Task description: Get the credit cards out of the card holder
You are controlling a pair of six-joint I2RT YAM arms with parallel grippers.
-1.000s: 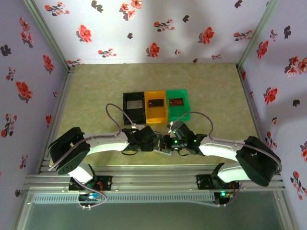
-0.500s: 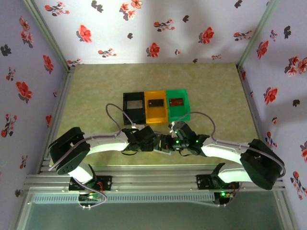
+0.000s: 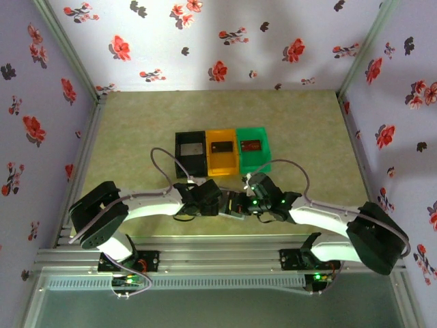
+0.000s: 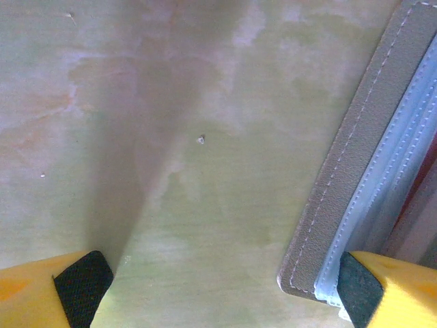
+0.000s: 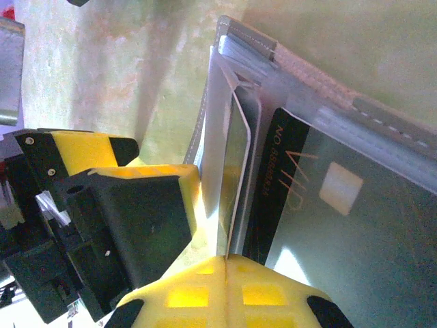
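Away from the flat grey stitched card holder (image 4: 351,164) the right elbow (image 3: 372,236) has swung; right tool (image 5: 225,263) clamped shut at it, left tool (image 4: 222,290) gaping beside it, on mottled green surface (image 3: 136,137) amid flowered walls (image 3: 205,41).

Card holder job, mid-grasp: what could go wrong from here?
1. The right gripper is shut on a thin pale sheet at the edge of the card holder. If that is a sleeve, not a card, pulling may drag the holder.
2. The left gripper, jaws open, sits at the holder's corner without clamping it, so it may slide.
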